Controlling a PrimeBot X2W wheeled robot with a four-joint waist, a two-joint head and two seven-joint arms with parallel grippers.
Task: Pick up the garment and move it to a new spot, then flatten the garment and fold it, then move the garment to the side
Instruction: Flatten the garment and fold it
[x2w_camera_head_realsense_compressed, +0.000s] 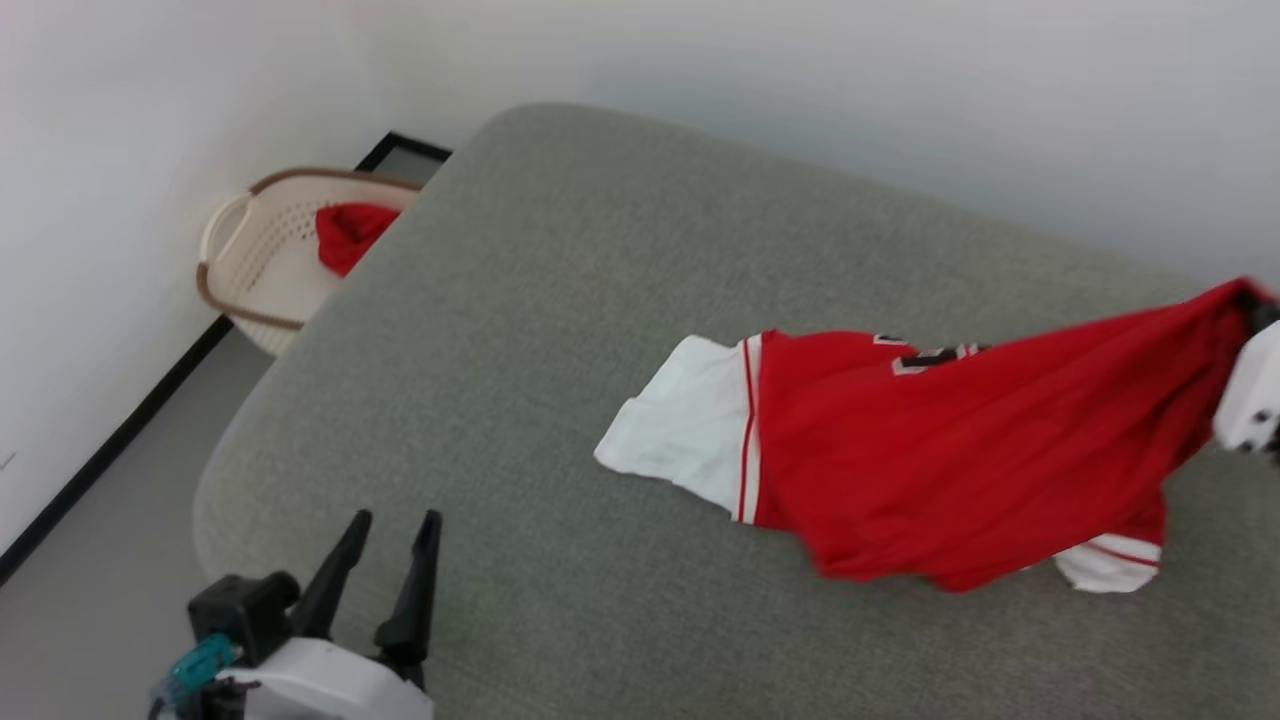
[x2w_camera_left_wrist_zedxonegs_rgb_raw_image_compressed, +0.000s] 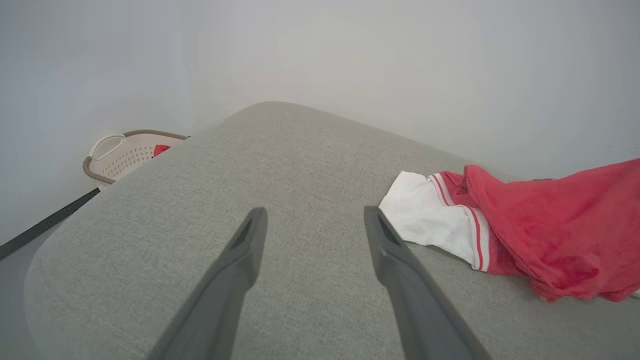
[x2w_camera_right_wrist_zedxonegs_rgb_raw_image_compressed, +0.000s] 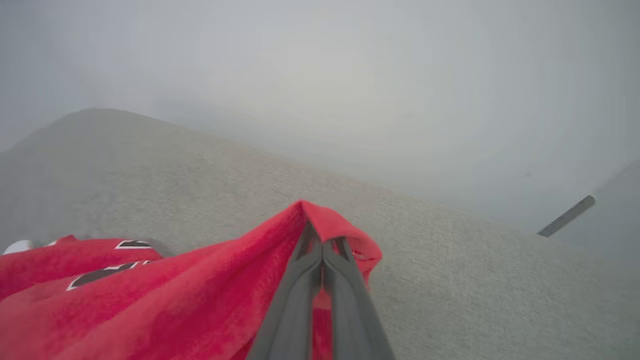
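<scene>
Garment (x2w_camera_head_realsense_compressed: 950, 460), a red jersey with white sleeves, lies part on the grey cushioned surface (x2w_camera_head_realsense_compressed: 560, 300) and part lifted. One red edge is drawn up and out toward the right, where the right claw (x2w_camera_right_wrist_zedxonegs_rgb_raw_image_compressed: 322, 240) is clamped shut on a fold of it. The cloth stretches in a taut ridge from that pinch down to the white sleeve (x2w_camera_head_realsense_compressed: 690, 430), which rests flat as the trailing end. Held by one edge like this, it looks to be dragged to a new spot rather than carried clear. The left claw (x2w_camera_head_realsense_compressed: 396, 518) hovers near the front edge, fingers spread wide and empty, probably waiting to help flatten. A pale laundry basket (x2w_camera_head_realsense_compressed: 205, 280) stands on the floor beyond the far-left corner.
</scene>
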